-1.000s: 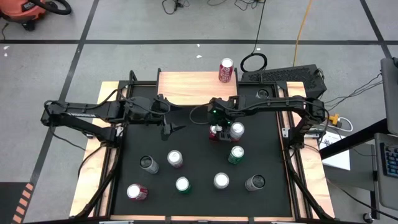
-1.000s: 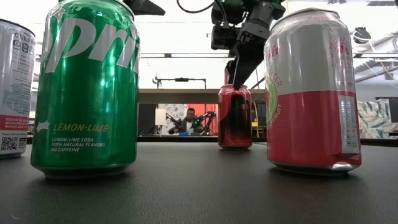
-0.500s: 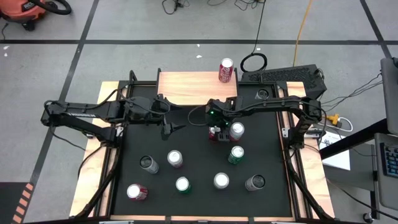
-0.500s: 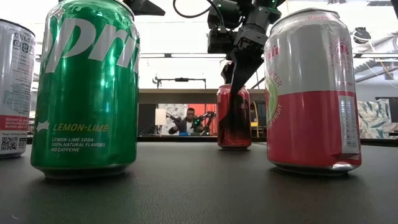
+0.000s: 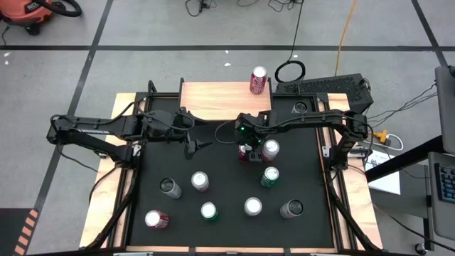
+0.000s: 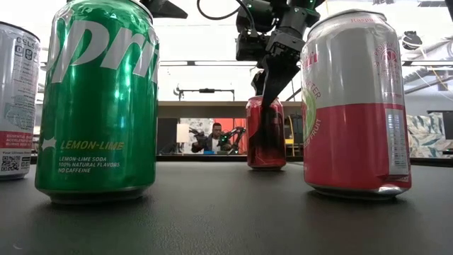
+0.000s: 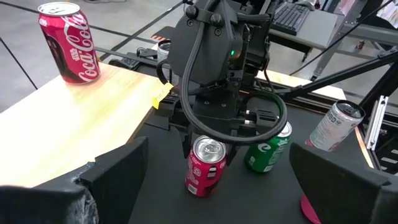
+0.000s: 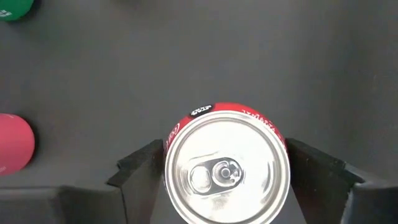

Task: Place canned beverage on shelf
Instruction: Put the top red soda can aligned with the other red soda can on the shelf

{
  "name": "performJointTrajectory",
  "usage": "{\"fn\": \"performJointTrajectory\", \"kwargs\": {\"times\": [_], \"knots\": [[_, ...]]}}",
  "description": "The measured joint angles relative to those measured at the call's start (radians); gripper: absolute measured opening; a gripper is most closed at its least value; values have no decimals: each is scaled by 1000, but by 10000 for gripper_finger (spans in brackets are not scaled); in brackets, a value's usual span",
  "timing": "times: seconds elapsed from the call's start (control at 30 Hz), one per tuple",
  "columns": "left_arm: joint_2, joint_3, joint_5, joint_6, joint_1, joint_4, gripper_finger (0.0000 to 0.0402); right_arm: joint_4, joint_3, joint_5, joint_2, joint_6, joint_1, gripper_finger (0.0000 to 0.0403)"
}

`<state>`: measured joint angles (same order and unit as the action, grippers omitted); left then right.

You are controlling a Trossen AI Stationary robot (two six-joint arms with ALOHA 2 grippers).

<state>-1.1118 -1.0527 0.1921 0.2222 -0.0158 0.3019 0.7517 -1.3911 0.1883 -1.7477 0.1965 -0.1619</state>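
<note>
Your right gripper (image 8: 225, 168) is down over a red can (image 8: 227, 171) standing upright toward the far middle of the black table (image 5: 227, 227); its fingers (image 8: 140, 168) flank the can on both sides, and you cannot tell whether they press it yet. That can stands on the table surface just beside a pink-and-white can (image 5: 271, 149), with a green can (image 5: 269, 176) next toward the near edge. Your left gripper (image 5: 201, 146) hangs with its jaws spread wide, holding nothing, over the far-left part of the table, near the shelf's near edge. The shelf (image 5: 213, 99), a light wood plank, lies along the table's far edge, left of centre; one red cola can (image 5: 258, 80) stands upright at its far-right corner. Six more cans stand across the near half of the table, among them a second green can (image 5: 208, 210) and a red one (image 5: 156, 219) near the near-left corner.
</note>
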Motion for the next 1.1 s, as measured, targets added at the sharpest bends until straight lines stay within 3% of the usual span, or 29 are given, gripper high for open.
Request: {"fn": "performJointTrajectory", "kwargs": {"times": [0.6, 0.8, 1.1], "knots": [[0, 0, 0, 8, 0, 0, 389, -3, 5, -2, 44, -128, 0, 278], [0, 0, 28, 133, 0, 0, 389, -8, 5, -2, 65, -170, 0, 278], [0, 0, 48, 113, 0, 34, 389, -19, 3, -1, 112, -232, 0, 274]]}}
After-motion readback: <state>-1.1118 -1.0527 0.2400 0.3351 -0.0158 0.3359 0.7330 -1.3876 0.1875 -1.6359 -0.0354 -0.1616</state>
